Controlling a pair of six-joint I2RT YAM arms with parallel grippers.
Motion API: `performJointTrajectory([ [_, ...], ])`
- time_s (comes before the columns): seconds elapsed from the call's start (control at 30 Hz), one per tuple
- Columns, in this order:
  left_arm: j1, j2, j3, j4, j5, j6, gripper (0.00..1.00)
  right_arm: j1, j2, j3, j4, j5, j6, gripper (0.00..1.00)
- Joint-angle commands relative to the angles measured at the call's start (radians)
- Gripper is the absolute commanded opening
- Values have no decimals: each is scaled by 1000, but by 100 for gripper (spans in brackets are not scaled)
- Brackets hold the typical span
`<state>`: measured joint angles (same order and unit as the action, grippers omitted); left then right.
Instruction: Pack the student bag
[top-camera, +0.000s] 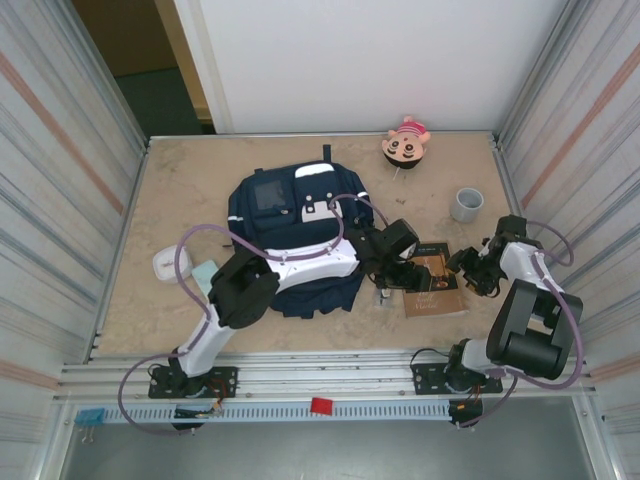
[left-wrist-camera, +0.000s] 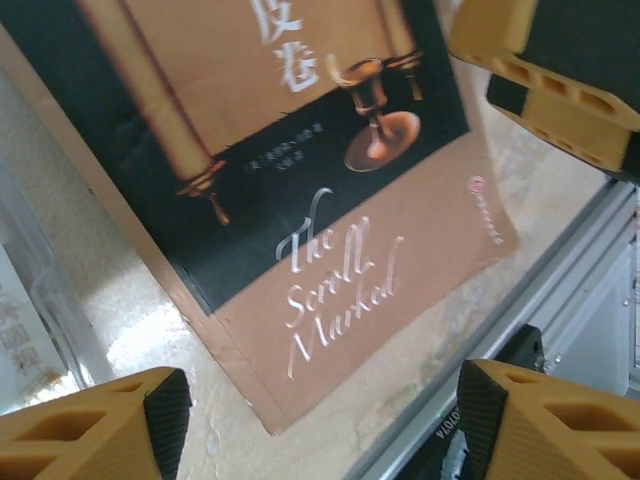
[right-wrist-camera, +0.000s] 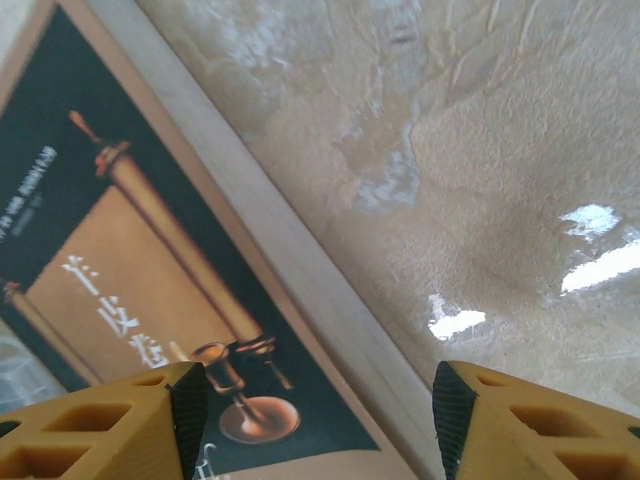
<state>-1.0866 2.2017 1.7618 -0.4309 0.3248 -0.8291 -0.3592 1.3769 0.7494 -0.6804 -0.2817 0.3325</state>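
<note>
Top external: student bag (top-camera: 300, 235) flat mid-table, just left of book (top-camera: 432, 285); left gripper (top-camera: 386, 287) at book's left edge, right gripper (top-camera: 466, 266) at right edge. Left wrist: jaws wide over cover, nothing held, title "The Scroll Marked" legible. Right wrist: jaws wide, straddling book edge and bare table (right-wrist-camera: 480, 200).

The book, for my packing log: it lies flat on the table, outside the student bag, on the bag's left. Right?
Wrong side: the book lies to the right of the student bag, as the top external view shows. It is flat on the table, outside the bag.
</note>
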Motion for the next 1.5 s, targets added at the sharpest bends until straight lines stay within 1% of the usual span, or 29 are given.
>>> performJointTrajectory([
  [0.0,10,52,56,-62,12,-33,73,-9,13,-18,2,25,31,61],
  [0.03,11,57,59,-68,6,-25,73,-9,10,-20,-6,19,38,60],
  [0.13,22,52,51,-85,-28,-12,74,1,-20,-30,-26,-59,75,49],
  [0.2,41,52,47,-99,-53,-6,74,27,-47,-20,-70,-94,100,48],
  [0.27,59,52,52,-117,-87,16,74,53,-81,-3,-102,-101,115,51],
  [0.37,76,58,86,-168,-140,68,75,57,-129,54,-160,-54,117,65],
  [0.43,78,54,104,-179,-137,83,75,50,-141,83,-163,-17,107,67],
  [0.53,66,43,112,-173,-121,82,76,58,-93,108,-136,-44,74,68],
  [0.67,52,62,127,-143,-82,49,76,98,-1,112,-104,-36,49,66],
  [0.77,40,92,158,-139,-67,38,75,100,44,100,-72,-20,44,64],
  [0.93,21,113,192,-150,-90,38,76,88,109,90,-45,0,33,61],
  [1.0,22,133,204,-176,-98,30,76,84,131,87,-38,-2,34,58],
  [1.1,22,166,217,-211,-121,27,77,82,142,69,-29,4,44,56],
  [1.23,30,203,221,-204,-106,10,76,74,134,45,-14,-8,55,52],
  [1.37,30,232,266,-196,-103,24,75,70,130,40,-17,-28,59,46],
  [1.47,39,258,297,-159,-56,19,74,72,123,25,-16,-65,62,40],
])
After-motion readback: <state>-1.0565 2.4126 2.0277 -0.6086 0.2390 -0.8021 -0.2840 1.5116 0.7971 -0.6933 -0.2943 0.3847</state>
